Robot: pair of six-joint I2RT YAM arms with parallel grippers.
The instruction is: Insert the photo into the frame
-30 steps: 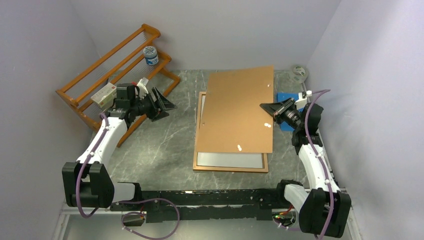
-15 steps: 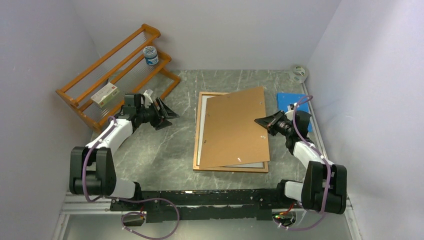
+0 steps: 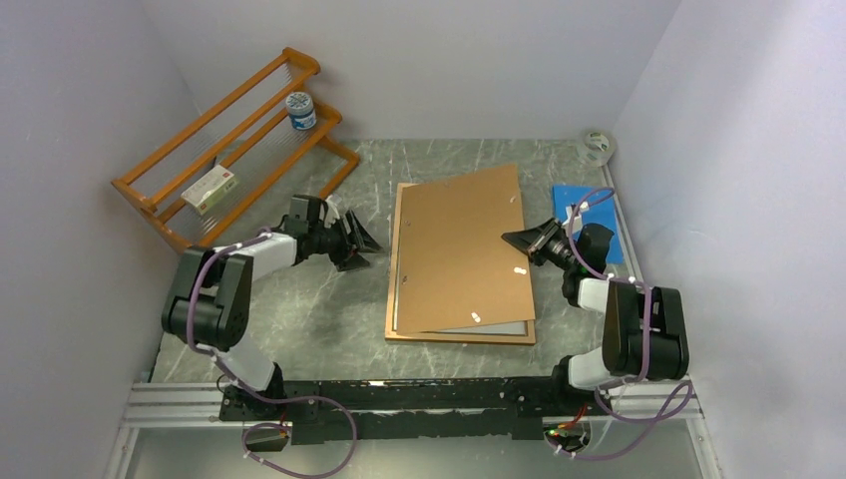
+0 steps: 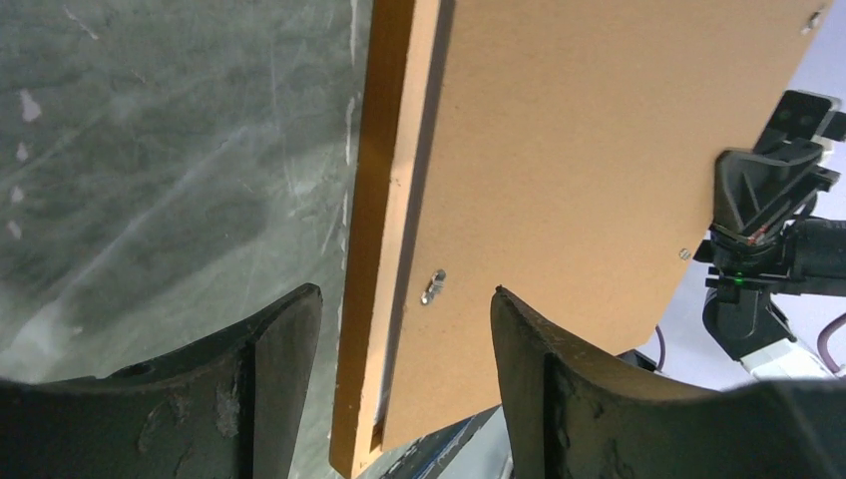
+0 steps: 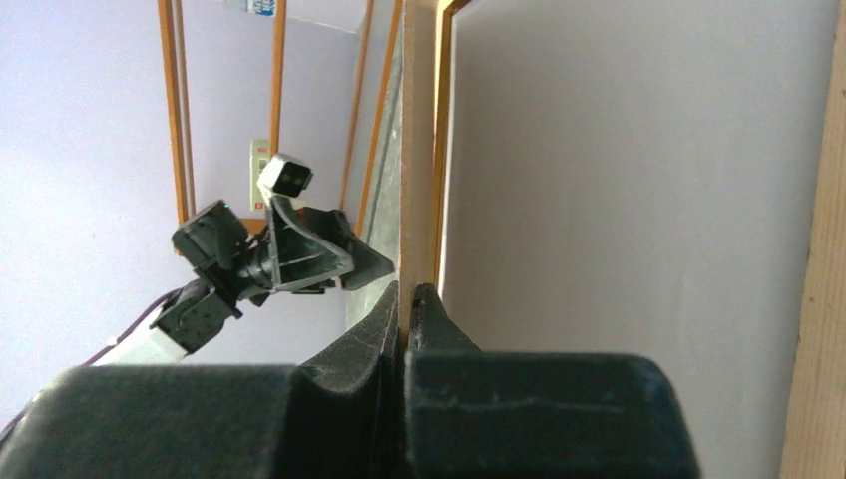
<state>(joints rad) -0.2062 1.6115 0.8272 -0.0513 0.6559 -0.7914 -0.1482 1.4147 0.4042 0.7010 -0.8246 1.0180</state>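
Top external view, and nearest to us the frame (image 3: 459,337) lies flat in the middle of the marble-look table (image 3: 299,309), its near rail square to the arm bases. Just inside that rail a pale strip shows. I read it as the white back of the photo (image 3: 487,327), lying face down inside the frame, though most of it is covered.

Covering it is the brown backing board (image 3: 464,249), sitting crooked: rotated a little, its near edge short of the near rail and its right side riding over the frame's right rail.

At three o'clock of the frame the right gripper (image 3: 509,239) has its jaws clamped on the board's right edge. The right wrist view confirms it, with the thin edge running straight into the closed fingers and the pale sheet beneath. At nine o'clock the left gripper (image 3: 367,251) hangs just beside the frame's left rail, jaws apart and nothing between them. Its own camera looks along that rail at a small metal tab (image 4: 434,286) on the board.

Farther back there's a blue sheet (image 3: 577,198) at two o'clock, a tape roll (image 3: 597,145) at one, and the orange wooden rack (image 3: 299,62) at ten with a jar (image 3: 300,110) on it.

My call: the photo looks to be in. What's left is squaring the board into the recess and fastening it.
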